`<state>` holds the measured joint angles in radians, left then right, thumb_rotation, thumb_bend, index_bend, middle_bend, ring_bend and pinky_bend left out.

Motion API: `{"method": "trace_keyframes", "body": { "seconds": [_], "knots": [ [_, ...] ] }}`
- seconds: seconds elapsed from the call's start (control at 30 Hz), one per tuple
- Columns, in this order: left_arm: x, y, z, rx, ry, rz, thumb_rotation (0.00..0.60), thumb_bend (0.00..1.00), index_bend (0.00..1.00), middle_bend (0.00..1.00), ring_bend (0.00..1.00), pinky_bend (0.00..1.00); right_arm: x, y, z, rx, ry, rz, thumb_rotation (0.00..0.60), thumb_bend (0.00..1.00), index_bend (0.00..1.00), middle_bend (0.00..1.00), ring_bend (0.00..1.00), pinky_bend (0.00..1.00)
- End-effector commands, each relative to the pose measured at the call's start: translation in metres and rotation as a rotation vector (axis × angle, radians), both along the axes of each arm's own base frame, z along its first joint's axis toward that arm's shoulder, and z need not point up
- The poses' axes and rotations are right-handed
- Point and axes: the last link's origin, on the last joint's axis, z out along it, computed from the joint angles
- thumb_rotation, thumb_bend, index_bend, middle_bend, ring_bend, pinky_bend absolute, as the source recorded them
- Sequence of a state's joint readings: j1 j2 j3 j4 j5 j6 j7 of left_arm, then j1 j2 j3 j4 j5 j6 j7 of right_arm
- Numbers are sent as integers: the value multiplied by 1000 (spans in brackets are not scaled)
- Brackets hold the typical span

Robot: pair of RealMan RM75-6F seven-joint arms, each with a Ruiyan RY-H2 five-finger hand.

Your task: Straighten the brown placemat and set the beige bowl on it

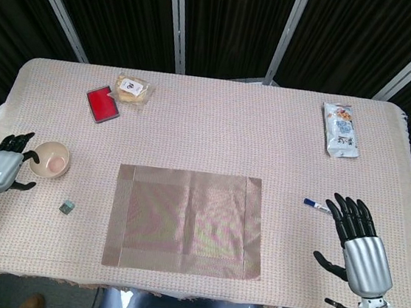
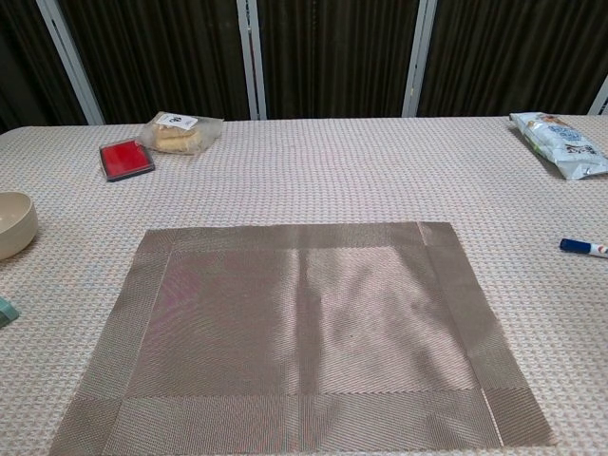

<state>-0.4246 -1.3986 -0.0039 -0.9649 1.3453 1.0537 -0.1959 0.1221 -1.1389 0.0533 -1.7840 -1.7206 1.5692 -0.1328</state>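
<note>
Brown placemat (image 1: 187,221) lies flat, square to worktop (image 1: 230,134) front edge, centre. Beige bowl (image 1: 50,159) sits left of it, well apart, upright. Left hand (image 1: 3,168) just beside bowl, fingers spread, holding nothing. Right hand (image 1: 357,242) at right edge, fingers wide, near blue marker (image 1: 317,206).

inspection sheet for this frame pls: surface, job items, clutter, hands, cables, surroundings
Surface: table under a woven beige cloth.
Job's things: brown placemat flat and square to the near edge; beige bowl left of it, not on it.
Clutter: red pad, wrapped bun, snack bag, blue marker, small grey block.
Hands: left hand open beside the bowl; right hand open near the marker.
Cables: black ones at both wrists.
Surroundings: dark curtain behind.
</note>
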Motion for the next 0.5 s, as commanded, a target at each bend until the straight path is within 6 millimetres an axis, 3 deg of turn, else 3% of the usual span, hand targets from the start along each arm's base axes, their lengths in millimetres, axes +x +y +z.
{"method": "trace_keyframes", "body": {
  "seconds": [0.03,0.3,0.5],
  "knots": [
    [0,6,-8,1,-10,-4,600,171,420,0,0,0,0,0,0,-2,1,-1,600,0,0,0,0,0],
    [-5,10,-25,-31,-3,14,600,270,449,0,0,0,-3,-3,0,-3,7,-15,600,0,0,0,0,0],
    [-8,11,-29,-33,7,12,600,389,578,0,0,0,-4,-4,0,-4,8,-19,600,0,0,0,0,0]
  ]
}}
